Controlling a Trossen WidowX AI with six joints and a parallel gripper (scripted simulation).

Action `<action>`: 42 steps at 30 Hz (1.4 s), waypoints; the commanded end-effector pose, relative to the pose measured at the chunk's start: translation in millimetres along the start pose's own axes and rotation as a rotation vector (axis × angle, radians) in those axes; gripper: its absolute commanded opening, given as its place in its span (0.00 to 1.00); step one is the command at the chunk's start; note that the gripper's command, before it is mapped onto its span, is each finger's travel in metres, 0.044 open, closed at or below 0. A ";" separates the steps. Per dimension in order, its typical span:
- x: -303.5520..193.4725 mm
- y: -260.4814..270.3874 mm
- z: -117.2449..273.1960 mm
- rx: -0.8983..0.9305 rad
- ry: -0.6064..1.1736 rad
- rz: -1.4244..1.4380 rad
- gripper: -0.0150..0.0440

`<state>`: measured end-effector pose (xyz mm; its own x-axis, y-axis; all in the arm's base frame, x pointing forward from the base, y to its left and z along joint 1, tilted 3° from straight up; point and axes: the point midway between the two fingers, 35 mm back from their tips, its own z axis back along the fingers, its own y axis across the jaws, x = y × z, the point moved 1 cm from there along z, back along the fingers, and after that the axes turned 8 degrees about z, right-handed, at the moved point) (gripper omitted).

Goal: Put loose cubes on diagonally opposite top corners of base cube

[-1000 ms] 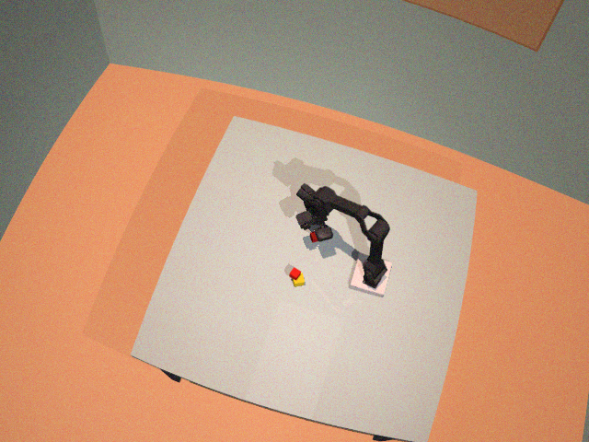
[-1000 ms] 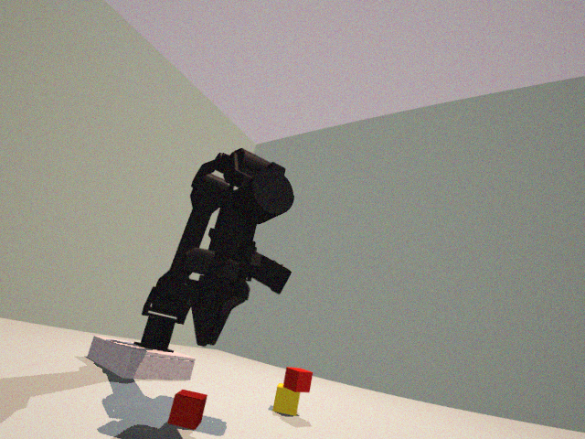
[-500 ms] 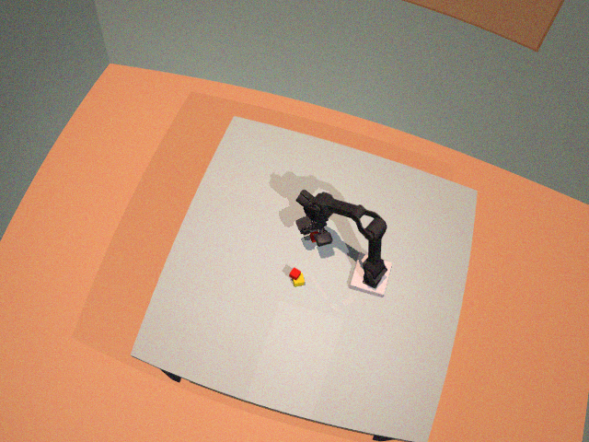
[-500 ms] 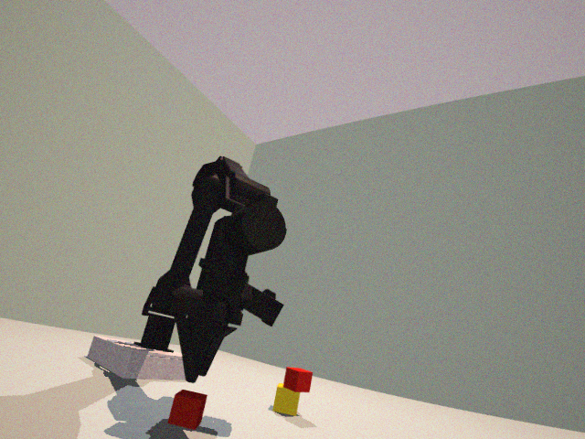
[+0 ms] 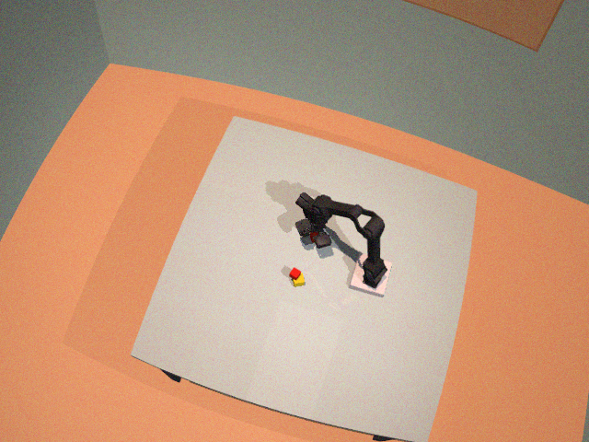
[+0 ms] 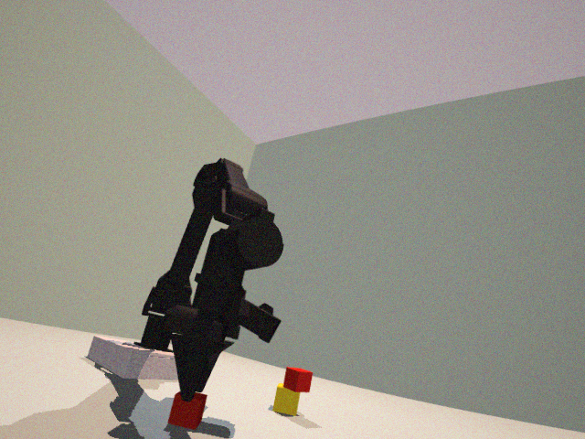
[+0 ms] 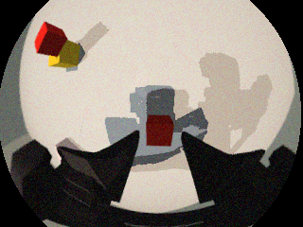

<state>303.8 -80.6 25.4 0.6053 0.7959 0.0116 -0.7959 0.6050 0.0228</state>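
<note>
Lining up on the second loose cube, first one already perched.
The black parallel-jaw gripper [image 5: 313, 234] [image 6: 191, 395] [image 7: 161, 134] stands a bit over half open, holding nothing, at the dark red cube [image 5: 314, 234] [image 6: 187, 412] [image 7: 159, 130] on the pale bench [image 5: 228, 304] [image 6: 42, 369] [image 7: 118, 57]; the bright red cube [image 5: 294, 273] [image 6: 298, 379] [image 7: 50, 40] overhangs a corner of the yellow base cube [image 5: 298, 280] [image 6: 286, 401] [image 7: 67, 54]. Next, probably, settle the fingers astride and close.
</note>
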 end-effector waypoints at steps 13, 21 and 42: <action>-1.3 1.5 -15.6 0.005 0.007 0.003 0.43; -0.3 -0.8 -2.2 0.005 0.007 0.003 0.43; 1.1 -2.9 63.7 0.004 0.007 0.003 0.43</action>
<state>308.3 -82.2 76.3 0.6056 0.7957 0.0089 -0.7955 0.6052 0.0294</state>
